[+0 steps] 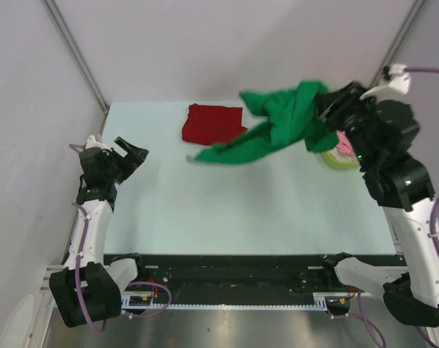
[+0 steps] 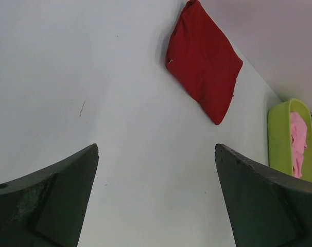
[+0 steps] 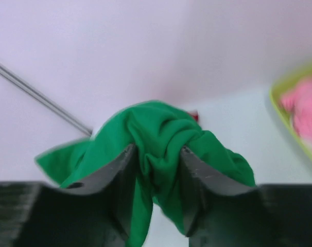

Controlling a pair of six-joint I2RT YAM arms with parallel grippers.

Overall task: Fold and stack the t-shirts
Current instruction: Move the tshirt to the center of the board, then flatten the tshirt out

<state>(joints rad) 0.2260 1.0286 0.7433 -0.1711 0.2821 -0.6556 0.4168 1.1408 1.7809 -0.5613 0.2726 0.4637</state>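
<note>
**Green t-shirt clamped in right gripper; red t-shirt lies folded on counter**

The green t-shirt (image 3: 161, 121) is pinched between the fingers of the right gripper (image 3: 157, 152), which are closed on a bunched fold of the cloth. From that gripper the shirt is trailed out to its left, above the counter (image 1: 241, 210). Whether the far tip of the cloth touches the surface cannot be told.

The red t-shirt (image 2: 205, 62) is laid flat as a folded rectangle on the counter, well to the right of the left gripper (image 2: 156, 149) and a little ahead of it. It is left of the right gripper, with the hanging green cloth just beside its near right corner. The left gripper is held with its fingers wide apart and nothing between them.

A yellow-green bin (image 2: 279, 128) holding a pink garment (image 2: 298, 139) is seen below the right gripper.
</note>
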